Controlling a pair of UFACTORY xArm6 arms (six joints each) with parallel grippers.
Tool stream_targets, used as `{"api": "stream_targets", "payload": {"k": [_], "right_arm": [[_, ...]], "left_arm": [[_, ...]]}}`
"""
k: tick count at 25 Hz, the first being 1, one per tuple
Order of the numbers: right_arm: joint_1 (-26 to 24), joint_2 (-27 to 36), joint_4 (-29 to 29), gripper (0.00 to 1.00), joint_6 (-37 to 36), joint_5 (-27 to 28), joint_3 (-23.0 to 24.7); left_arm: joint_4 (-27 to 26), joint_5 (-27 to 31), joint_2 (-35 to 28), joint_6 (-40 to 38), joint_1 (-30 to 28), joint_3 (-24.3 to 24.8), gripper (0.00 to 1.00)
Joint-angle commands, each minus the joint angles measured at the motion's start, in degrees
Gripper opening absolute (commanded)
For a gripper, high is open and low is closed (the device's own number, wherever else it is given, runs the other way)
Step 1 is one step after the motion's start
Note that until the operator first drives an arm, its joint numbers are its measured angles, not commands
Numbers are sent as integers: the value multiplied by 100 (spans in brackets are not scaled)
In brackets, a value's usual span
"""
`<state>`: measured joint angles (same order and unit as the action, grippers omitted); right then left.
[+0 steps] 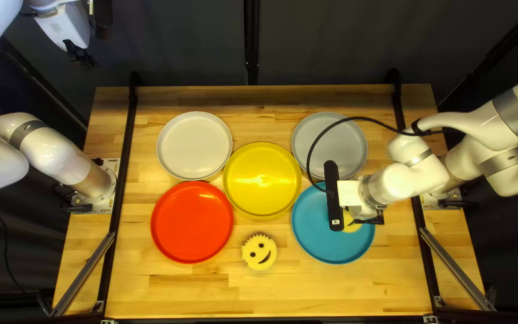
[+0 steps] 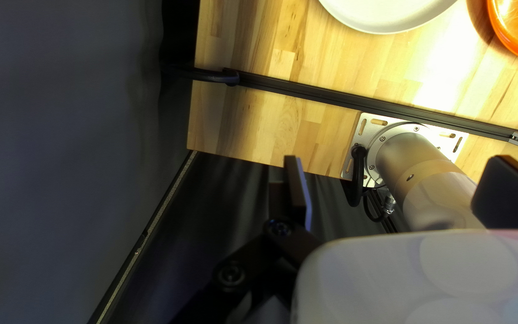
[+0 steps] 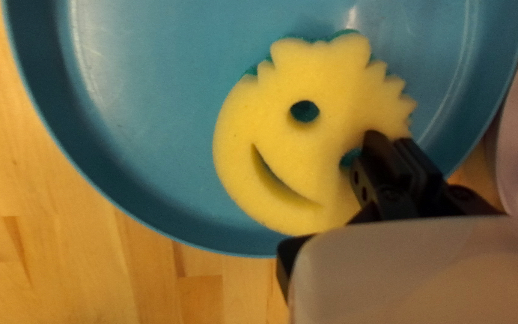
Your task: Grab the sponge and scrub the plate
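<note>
Yellow round sponge, face up

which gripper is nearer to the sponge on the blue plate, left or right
Right. The right gripper is right over that sponge, at one side of it; the left gripper hangs far off, beyond the table's far-left corner.

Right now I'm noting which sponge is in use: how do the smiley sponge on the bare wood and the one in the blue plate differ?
The loose sponge lies directly on the table; the plate sponge lies inside the blue plate. The loose sponge has nothing over it, while the right gripper partly covers the plate sponge. Both are yellow, smiling and spiky-haired.
</note>
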<state>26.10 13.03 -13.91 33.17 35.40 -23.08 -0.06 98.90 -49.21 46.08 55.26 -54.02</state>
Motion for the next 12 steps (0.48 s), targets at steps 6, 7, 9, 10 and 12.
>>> {"api": "stream_targets", "payload": {"k": [6, 7, 9, 10, 12], "right_arm": [[82, -662, -18, 0, 32, -145, -459], [-31, -679, 32, 0, -74, -180, -449], [-353, -710, 222, 0, -386, -263, -413], [-406, -712, 265, 0, -441, -266, -412], [-565, -704, 371, 0, -578, -212, -437]], "left_arm": [[0, 0, 0, 0, 0, 0, 100], [0, 0, 0, 0, 0, 0, 100], [0, 0, 0, 0, 0, 0, 100], [0, 0, 0, 0, 0, 0, 100], [0, 0, 0, 0, 0, 0, 100]]}}
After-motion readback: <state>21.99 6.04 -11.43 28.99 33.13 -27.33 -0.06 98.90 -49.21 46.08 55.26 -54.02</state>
